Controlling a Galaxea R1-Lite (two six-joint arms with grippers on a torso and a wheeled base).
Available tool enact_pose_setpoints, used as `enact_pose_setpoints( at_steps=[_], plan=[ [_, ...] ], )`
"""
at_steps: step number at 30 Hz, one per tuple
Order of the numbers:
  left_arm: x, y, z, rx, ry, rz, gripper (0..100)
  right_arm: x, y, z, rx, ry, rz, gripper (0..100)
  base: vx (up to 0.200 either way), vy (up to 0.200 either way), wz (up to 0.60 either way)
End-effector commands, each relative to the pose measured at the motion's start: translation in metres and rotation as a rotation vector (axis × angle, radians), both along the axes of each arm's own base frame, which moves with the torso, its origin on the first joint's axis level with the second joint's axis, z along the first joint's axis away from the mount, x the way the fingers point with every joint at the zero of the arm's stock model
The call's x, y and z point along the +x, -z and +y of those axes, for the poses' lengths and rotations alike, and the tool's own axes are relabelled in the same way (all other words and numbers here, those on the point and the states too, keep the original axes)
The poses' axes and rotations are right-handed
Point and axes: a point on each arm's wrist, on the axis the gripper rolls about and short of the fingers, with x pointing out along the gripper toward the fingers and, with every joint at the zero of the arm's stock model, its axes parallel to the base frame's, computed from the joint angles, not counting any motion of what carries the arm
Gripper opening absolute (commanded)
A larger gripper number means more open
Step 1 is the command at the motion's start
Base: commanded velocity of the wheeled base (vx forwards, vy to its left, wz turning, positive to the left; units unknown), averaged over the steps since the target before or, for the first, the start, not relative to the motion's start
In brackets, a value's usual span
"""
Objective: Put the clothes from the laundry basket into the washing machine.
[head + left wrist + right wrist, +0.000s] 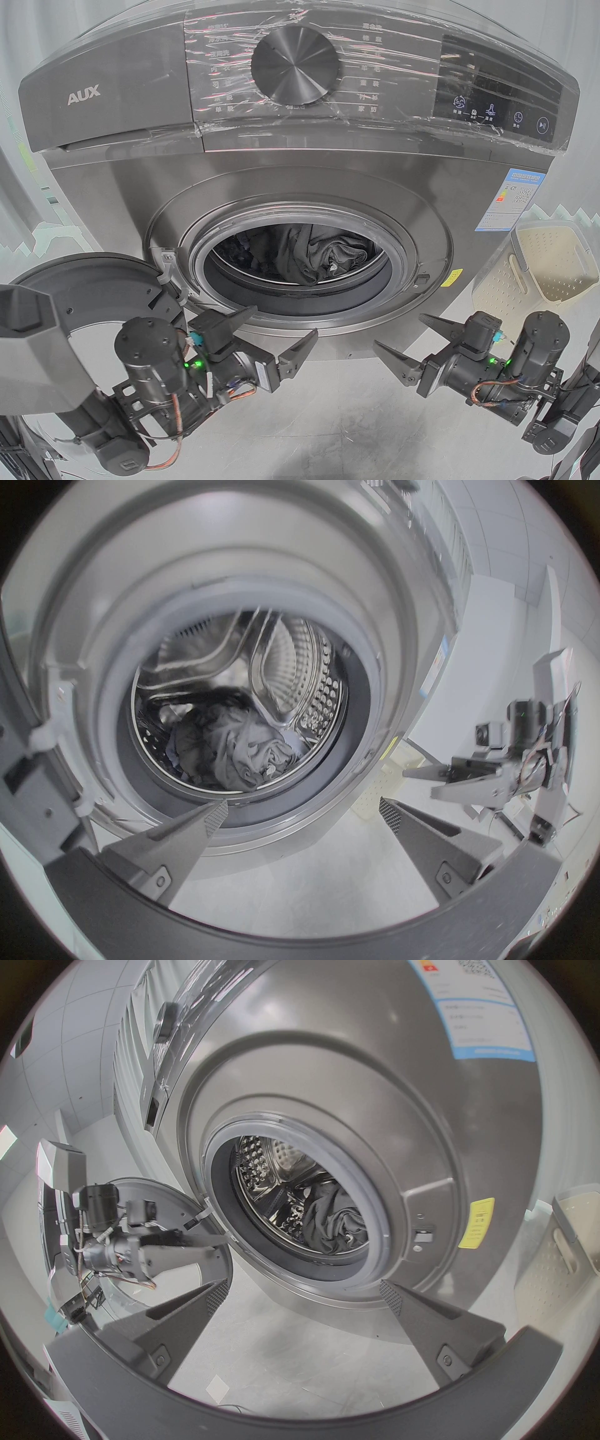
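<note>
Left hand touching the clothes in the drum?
Apart. Left wrist view: the left hand is open, outside the door seal; the clothes lie farther back inside the drum, with a plain gap between them.

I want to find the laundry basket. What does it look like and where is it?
Find the big grey metal washing machine. Go to its right side, low down, under the blue-and-white paper label. There sits the cream plastic laundry basket, dotted with little holes, unlike the smooth grey machine beside it.
</note>
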Motion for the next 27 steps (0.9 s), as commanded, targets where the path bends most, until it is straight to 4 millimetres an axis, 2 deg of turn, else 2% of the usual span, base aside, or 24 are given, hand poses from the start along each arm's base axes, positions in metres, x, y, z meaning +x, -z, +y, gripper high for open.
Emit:
enact_pose_setpoints(
  at_steps=[1,9,14,20,21,27],
  plan=[
    [-0.036,-0.029,0.028,-0.075,-0.011,-0.045,100,-0.021,-0.01,-0.022,0.023,0.035,-0.01,100,0.0,0.0,0.0],
    [-0.064,-0.04,0.057,-0.073,-0.053,-0.084,100,-0.037,-0.015,-0.051,0.021,0.111,-0.027,100,0.0,0.0,0.0],
    [-0.069,-0.044,0.067,-0.032,-0.094,-0.136,100,-0.039,-0.022,-0.067,0.027,0.202,-0.052,100,-0.2,0.0,0.0],
    [-0.072,-0.043,0.08,-0.013,-0.135,-0.142,100,-0.049,-0.03,-0.074,0.032,0.212,-0.077,100,-0.2,0.0,0.0],
    [-0.076,-0.038,0.09,0.013,-0.157,-0.132,100,-0.063,-0.037,-0.083,0.02,0.206,-0.096,100,-0.2,0.0,0.0],
    [-0.087,-0.049,0.101,-0.024,-0.179,-0.18,100,-0.093,-0.037,-0.102,-0.023,0.21,-0.049,100,-0.2,0.0,0.0]
  ],
)
